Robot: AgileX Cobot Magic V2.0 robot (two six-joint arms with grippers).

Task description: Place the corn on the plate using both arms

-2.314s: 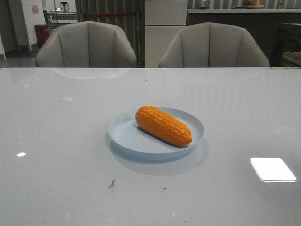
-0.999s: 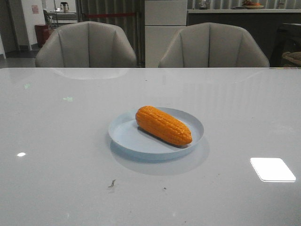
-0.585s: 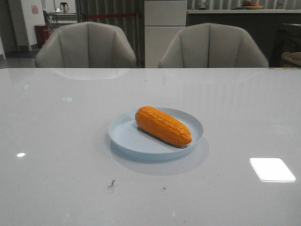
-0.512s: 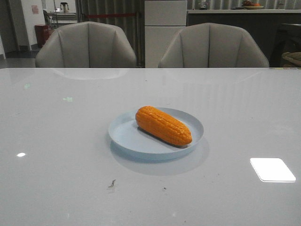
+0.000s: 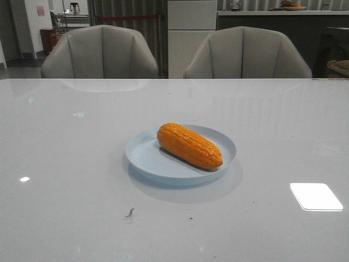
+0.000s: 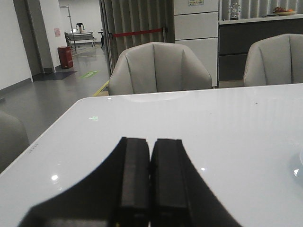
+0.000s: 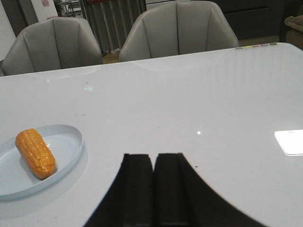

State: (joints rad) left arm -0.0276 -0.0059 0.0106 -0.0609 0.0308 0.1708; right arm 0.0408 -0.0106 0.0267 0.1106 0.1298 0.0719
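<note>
The orange corn [image 5: 189,144] lies slantwise on the pale blue plate [image 5: 147,161] in the middle of the white table. Both also show in the right wrist view, the corn [image 7: 35,152] on the plate [image 7: 66,146]. My left gripper [image 6: 150,146] is shut and empty over bare table, far from the plate; only a sliver of the plate's edge [image 6: 299,166] shows there. My right gripper [image 7: 153,161] is shut and empty, apart from the plate. Neither arm shows in the front view.
Two grey chairs [image 5: 101,52] [image 5: 248,52] stand behind the table's far edge. A bright window reflection [image 5: 316,196] lies on the table at the near right. Small dark specks [image 5: 130,213] sit near the front.
</note>
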